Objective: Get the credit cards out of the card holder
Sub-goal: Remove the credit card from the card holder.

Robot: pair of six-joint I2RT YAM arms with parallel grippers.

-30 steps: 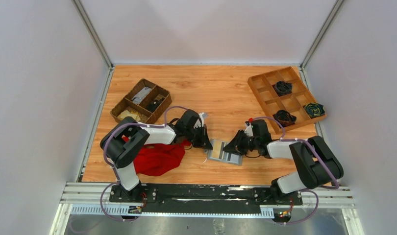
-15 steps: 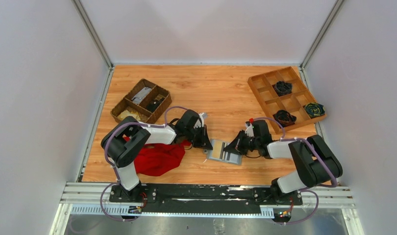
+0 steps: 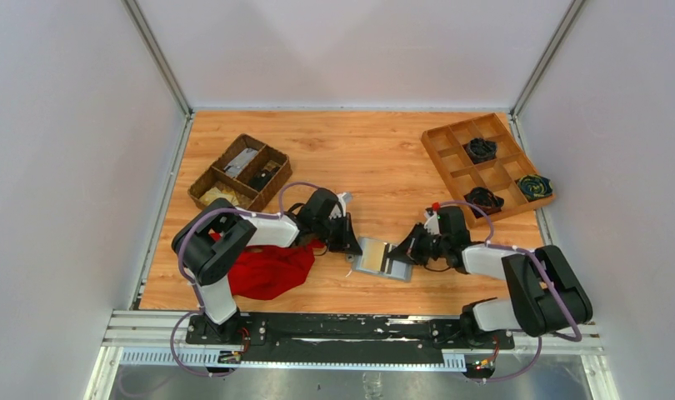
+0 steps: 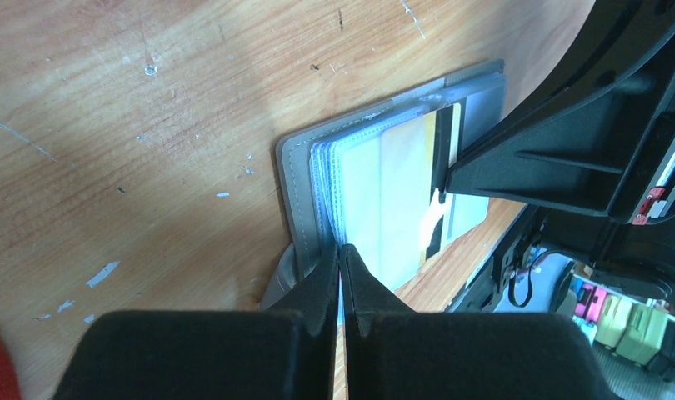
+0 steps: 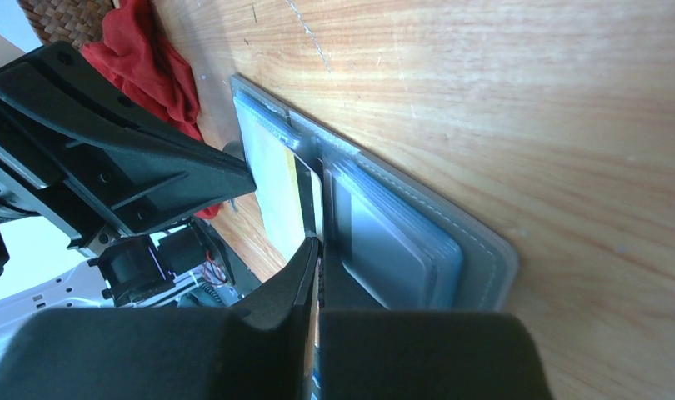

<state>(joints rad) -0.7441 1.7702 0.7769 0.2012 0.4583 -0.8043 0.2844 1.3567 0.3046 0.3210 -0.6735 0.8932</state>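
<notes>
The grey card holder lies open on the table between both grippers. My left gripper is shut on the left edge of its clear sleeves, beside the grey cover. A tan credit card with a dark stripe sits in the left half. My right gripper reaches in from the right and is shut on that card's near edge. The holder's right half lies flat under my right fingers. Any other credit cards are hidden in the sleeves.
A red cloth lies under my left arm, also in the right wrist view. A dark wicker basket stands at the back left. A wooden divided tray with dark items stands at the back right.
My right gripper has closed from partly open onto the card's edge, and the right arm has shifted slightly to the right. The left gripper has kept its hold.
</notes>
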